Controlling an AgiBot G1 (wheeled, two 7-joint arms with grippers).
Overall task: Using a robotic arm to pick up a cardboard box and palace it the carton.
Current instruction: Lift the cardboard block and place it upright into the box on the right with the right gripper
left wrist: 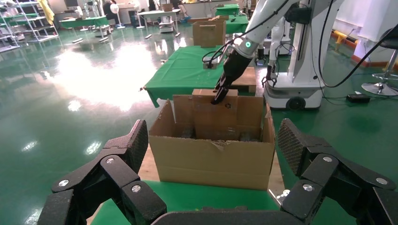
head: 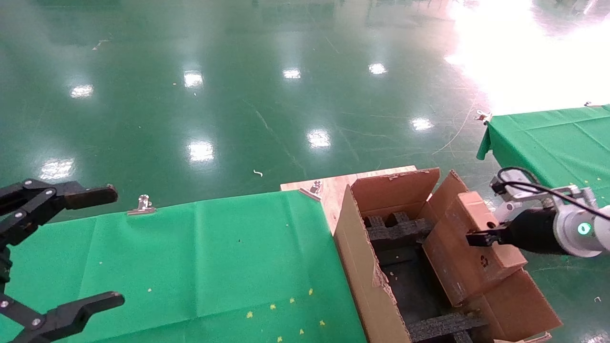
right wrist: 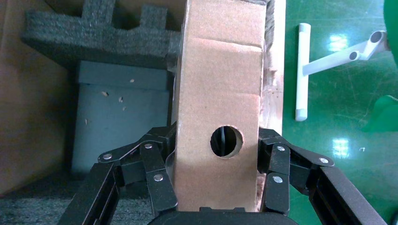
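The small brown cardboard box (head: 469, 247) with a round hole hangs tilted, its lower end inside the large open carton (head: 362, 267). My right gripper (head: 481, 237), on the white robotic arm with the teal ring, is shut on the box's upper end. In the right wrist view the fingers (right wrist: 157, 159) press both sides of the box (right wrist: 218, 93) above the black foam dividers (right wrist: 94, 33). My left gripper (head: 117, 246) is parked open over the green table, far left. From its wrist the carton (left wrist: 211, 159) and the held box (left wrist: 216, 117) show ahead.
The carton stands at the right end of a green-clothed table (head: 214, 262), on a wooden board (head: 329, 188). A metal clip (head: 141, 206) holds the cloth's far edge. Another green table (head: 557, 138) is at the right. A second robot's base (left wrist: 300, 89) stands behind the carton.
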